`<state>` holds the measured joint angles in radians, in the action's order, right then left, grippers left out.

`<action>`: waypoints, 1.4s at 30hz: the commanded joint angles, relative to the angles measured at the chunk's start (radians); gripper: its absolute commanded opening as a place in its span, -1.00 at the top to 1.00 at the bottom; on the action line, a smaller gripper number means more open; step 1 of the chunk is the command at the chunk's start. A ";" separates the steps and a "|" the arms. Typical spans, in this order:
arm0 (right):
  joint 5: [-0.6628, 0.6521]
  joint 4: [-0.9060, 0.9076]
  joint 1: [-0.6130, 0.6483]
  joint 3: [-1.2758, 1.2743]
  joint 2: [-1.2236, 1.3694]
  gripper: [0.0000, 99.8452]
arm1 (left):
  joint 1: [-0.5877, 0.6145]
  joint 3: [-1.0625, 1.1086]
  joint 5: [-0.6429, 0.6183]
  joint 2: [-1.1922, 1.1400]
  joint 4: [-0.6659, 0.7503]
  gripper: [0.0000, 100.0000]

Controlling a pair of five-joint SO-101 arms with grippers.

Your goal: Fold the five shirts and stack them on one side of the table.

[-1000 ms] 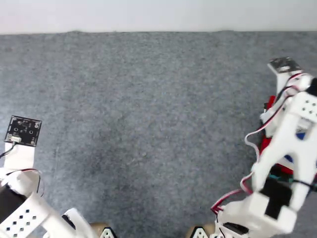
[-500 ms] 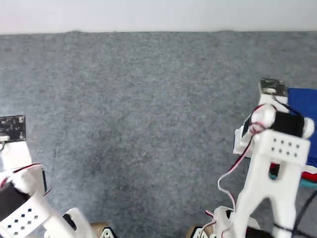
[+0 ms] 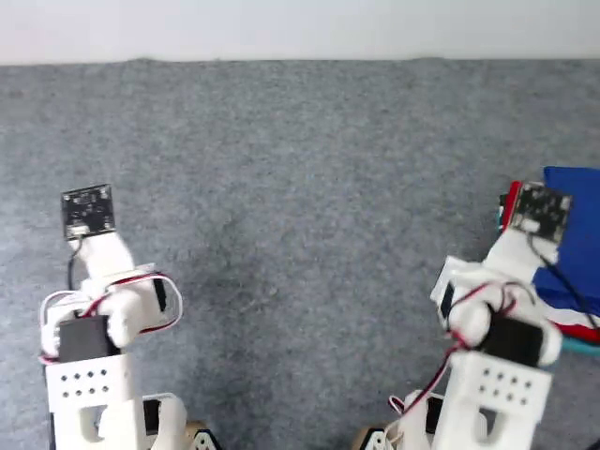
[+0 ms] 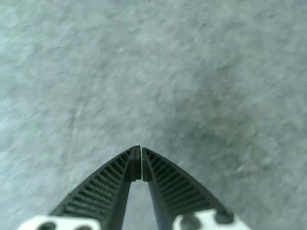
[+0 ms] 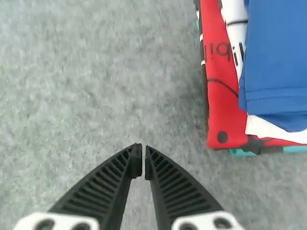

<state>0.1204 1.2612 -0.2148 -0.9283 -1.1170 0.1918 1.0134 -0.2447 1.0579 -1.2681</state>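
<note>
A stack of folded shirts (image 3: 574, 248) lies at the table's right edge, a blue shirt (image 5: 276, 52) on top, a red one (image 5: 218, 91) under it and a teal edge at the bottom. My right gripper (image 5: 143, 162) is shut and empty over bare grey cloth just beside the stack. The right arm (image 3: 502, 328) stands folded back at the front right. My left gripper (image 4: 141, 164) is shut with nothing in it, above bare table cloth. The left arm (image 3: 94, 319) stands folded back at the front left.
The grey table cloth (image 3: 300, 187) spreads between the two arms and up to the white wall (image 3: 300, 28) at the back.
The right arm has drawn back a little toward its base. The right arm came off the stack, so the blue shirt on top now shows. The left arm swung in from the left edge.
</note>
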 commanded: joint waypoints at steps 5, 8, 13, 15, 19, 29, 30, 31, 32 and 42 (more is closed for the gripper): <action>0.015 -0.085 0.133 -0.215 -0.240 0.98 | -0.130 0.142 -0.048 0.012 0.232 0.97; 0.014 -0.104 0.174 -0.304 -0.326 0.98 | -0.163 0.191 -0.049 0.012 0.296 0.97; 0.011 -0.096 0.222 -0.419 -0.470 0.98 | -0.193 0.259 -0.049 0.012 0.396 0.97; 0.011 -0.096 0.242 -0.477 -0.530 0.98 | -0.195 0.282 -0.046 0.012 0.422 0.97; 0.011 -0.096 0.280 -0.578 -0.664 0.98 | -0.236 0.291 -0.046 0.014 0.417 0.97; 0.009 -0.096 0.335 -0.637 -0.687 0.98 | -0.285 0.346 -0.043 0.262 0.419 0.97; 0.009 -0.096 0.346 -0.638 -0.687 0.98 | -0.285 0.375 -0.043 0.322 0.419 0.97; 0.009 -0.097 0.360 -0.646 -0.687 0.98 | -0.285 0.412 -0.043 0.385 0.419 0.97; 0.009 -0.101 0.371 -0.657 -0.687 0.98 | -0.285 0.452 -0.037 0.448 0.419 0.97; 0.017 -0.105 0.349 -0.755 -0.688 0.98 | -0.278 0.636 0.017 0.732 0.264 0.97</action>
<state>0.1266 1.1738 0.1565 -1.6678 -1.7998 -0.0844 1.6502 -0.2386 1.7929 -0.9889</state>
